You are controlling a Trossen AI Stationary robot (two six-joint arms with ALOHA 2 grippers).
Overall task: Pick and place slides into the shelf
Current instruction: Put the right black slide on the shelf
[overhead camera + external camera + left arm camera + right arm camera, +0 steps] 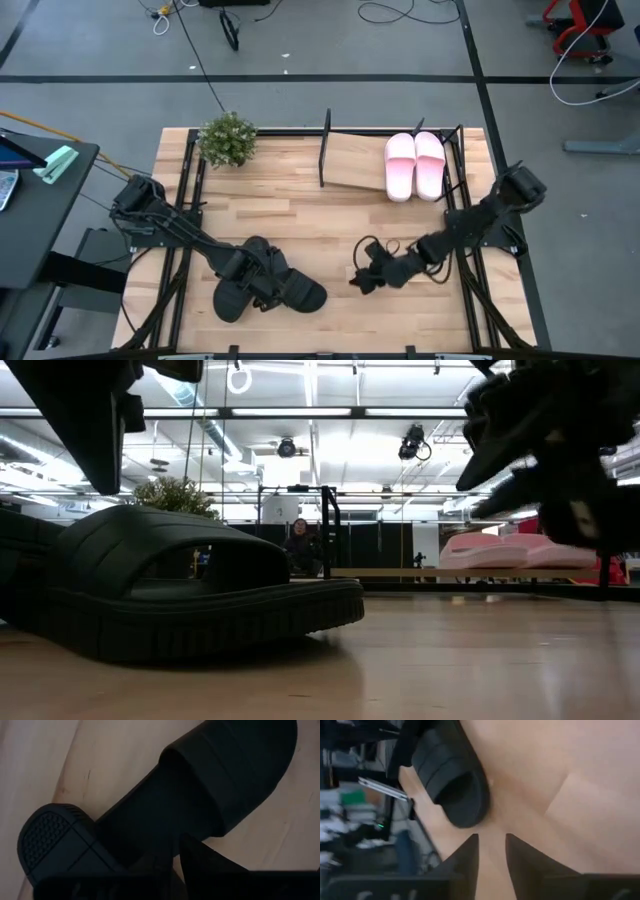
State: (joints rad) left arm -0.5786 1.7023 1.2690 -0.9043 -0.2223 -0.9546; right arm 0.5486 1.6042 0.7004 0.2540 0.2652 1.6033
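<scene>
While left fingers (pixel 55 840) are shut above the black slides (pixel 220 775), right ones hover apart.

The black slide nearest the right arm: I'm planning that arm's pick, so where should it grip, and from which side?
Grip the black slide by its wide arched strap, coming from above; it lies flat, sole down, so the strap is the raised part. The left gripper crowds its other end.

Pink slides (pixel 415 165) on shelf (pixel 350 160); black slides (pixel 270 285) on table

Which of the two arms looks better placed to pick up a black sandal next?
Left, probably. The left gripper sits right over the black slides, while the right gripper hangs over bare table beside them.
</scene>
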